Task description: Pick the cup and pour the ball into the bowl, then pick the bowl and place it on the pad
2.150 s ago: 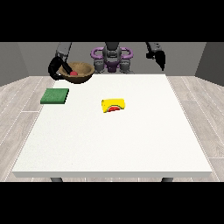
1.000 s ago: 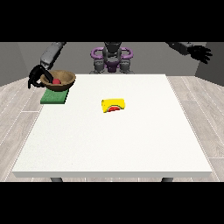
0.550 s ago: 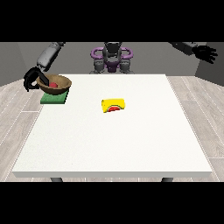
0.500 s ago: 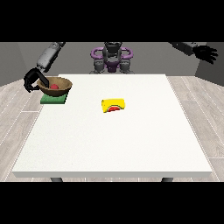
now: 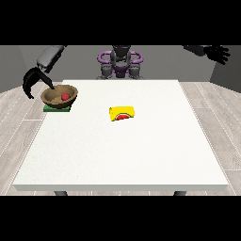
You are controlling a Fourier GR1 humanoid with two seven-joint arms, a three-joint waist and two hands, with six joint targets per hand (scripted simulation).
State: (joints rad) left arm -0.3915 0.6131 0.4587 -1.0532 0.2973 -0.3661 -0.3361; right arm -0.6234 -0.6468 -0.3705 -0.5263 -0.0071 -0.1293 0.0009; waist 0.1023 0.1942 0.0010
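At the frame's upper left, the bowl [image 5: 59, 96], holding the red ball [image 5: 65, 96], sat on the green pad [image 5: 57, 108] on the bench [image 5: 122, 146]. The robot hand at the view's left [image 5: 35, 81] curled beside its rim, seemingly still touching; withdrawing carelessly could tip it. The robot hand at the view's right [image 5: 217, 52] hung spread.

Readable text: none on anything in view.
Cup [image 5: 122, 113]: plain yellow side with a red patch, no letters or numbers.
Bowl [image 5: 59, 96]: plain brown, unmarked.
Pad [image 5: 52, 108]: plain green, no label.
Surface [image 5: 122, 150]: plain white, no print or sign.
Robot body [image 5: 120, 61]: grey and purple, no brand or number legible.
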